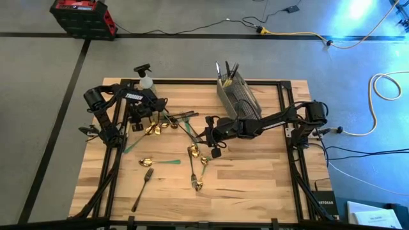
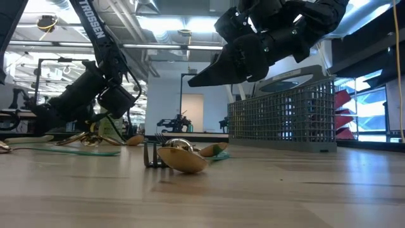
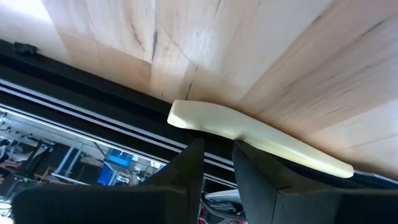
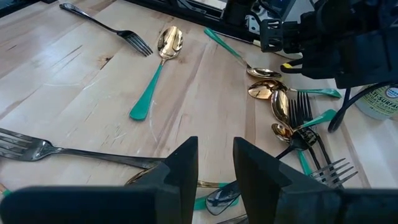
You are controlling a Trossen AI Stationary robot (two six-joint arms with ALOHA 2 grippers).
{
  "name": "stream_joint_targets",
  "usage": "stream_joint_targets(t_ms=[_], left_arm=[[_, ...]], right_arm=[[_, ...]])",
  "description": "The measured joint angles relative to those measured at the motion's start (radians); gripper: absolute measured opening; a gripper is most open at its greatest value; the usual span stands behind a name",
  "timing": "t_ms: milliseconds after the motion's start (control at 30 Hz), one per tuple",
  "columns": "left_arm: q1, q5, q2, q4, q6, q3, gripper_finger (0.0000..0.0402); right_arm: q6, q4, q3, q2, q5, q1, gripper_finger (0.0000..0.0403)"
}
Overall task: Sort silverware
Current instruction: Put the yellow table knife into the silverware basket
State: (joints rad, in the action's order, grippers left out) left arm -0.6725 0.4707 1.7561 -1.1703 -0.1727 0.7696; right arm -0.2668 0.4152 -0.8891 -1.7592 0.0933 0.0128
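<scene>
While left pincer (image 3: 217, 163) is near a cream handle (image 3: 261, 138), right pincer (image 4: 214, 163) hovers

The basket (image 1: 238, 97) stands at the back of the table (image 1: 255, 185) with some silverware in it, the bottle (image 1: 146, 80) stands at the back left corner, and forks and spoons (image 1: 167, 124) lie spread in the middle and toward the front left.

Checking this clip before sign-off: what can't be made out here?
- Left gripper: left wrist view shows a cream handle beyond its fingertips; the rest is cut off.
- Right gripper: nothing shows between its fingers.
- Caddy contents: too small in high view, mesh-screened in low view.
</scene>
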Motion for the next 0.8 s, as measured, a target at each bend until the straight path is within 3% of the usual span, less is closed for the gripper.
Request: stream_joint_targets(t_ms=[567,800], left_arm=[[0.078,-0.030,-0.002,0.014,-0.019,0.005,0.0072],[0.113,-0.050,-0.002,0.026,-0.045,0.067,0.0072]], right_arm=[[0.000,0.000,0.000,0.000,0.000,0.000,0.0085],[0.000,0.000,0.000,0.000,0.000,0.000,0.0085]])
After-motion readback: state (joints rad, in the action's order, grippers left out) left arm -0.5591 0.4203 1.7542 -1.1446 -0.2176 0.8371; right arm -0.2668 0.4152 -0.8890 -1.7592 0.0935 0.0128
